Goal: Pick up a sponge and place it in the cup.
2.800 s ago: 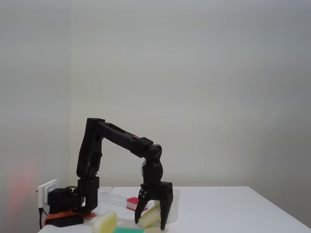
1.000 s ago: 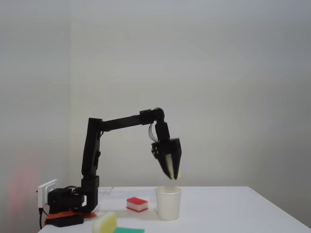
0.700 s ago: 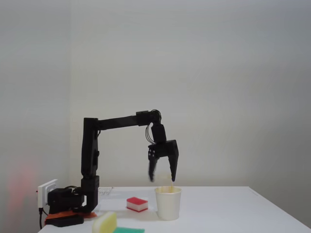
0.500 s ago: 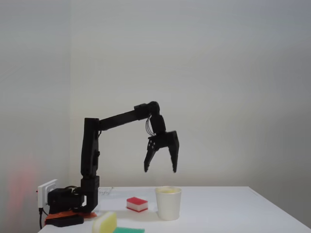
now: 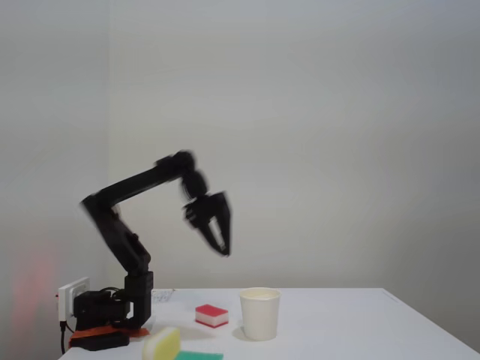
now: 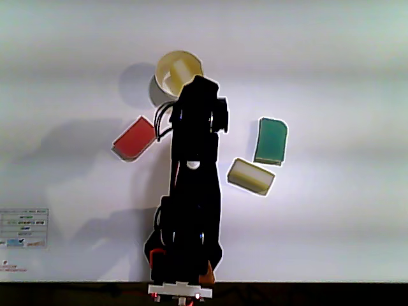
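The white paper cup [image 5: 259, 316] stands upright on the table, right of the arm's base. From above, the cup [image 6: 159, 71] shows a yellow inside where the sponge [image 6: 176, 70] lies; the arm covers its near edge. In the fixed view the sponge is hidden below the rim. My gripper [image 5: 218, 238] hangs high in the air, up and to the left of the cup, blurred by motion. Its jaws look closed, with nothing between them.
A red-and-white sponge [image 5: 211, 316] [image 6: 132, 138] lies left of the cup. A rounder yellow sponge [image 5: 161, 344] [image 6: 250, 176] and a green one [image 5: 199, 355] [image 6: 271, 141] lie on the arm's other side. A white socket block [image 5: 73, 294] sits by the arm's base [image 5: 105, 313].
The gripper lifted the sponge over the cup, opened and dropped it in. Since then the arm has swung back and left, away from the cup.
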Available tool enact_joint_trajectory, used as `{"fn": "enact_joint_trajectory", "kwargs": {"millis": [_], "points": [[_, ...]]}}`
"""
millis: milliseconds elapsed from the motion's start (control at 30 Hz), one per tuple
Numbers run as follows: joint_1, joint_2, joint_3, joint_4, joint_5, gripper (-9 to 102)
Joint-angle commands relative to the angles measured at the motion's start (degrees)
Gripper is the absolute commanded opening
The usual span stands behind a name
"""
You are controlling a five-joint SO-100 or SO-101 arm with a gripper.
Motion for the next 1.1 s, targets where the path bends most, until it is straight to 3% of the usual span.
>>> {"fn": "enact_joint_trajectory", "kwargs": {"millis": [0, 167, 333, 433, 1067], "points": [[3.2, 21.9, 25.7, -5.4, -3.9, 0], [4.5, 39.2, 47.7, -9.4, -6.1, 0], [6.0, 51.8, 62.7, -8.3, -7.7, 0], [6.9, 54.5, 62.7, 0.5, -11.4, 0], [6.4, 54.6, 62.7, 0.9, -13.9, 0]]}}
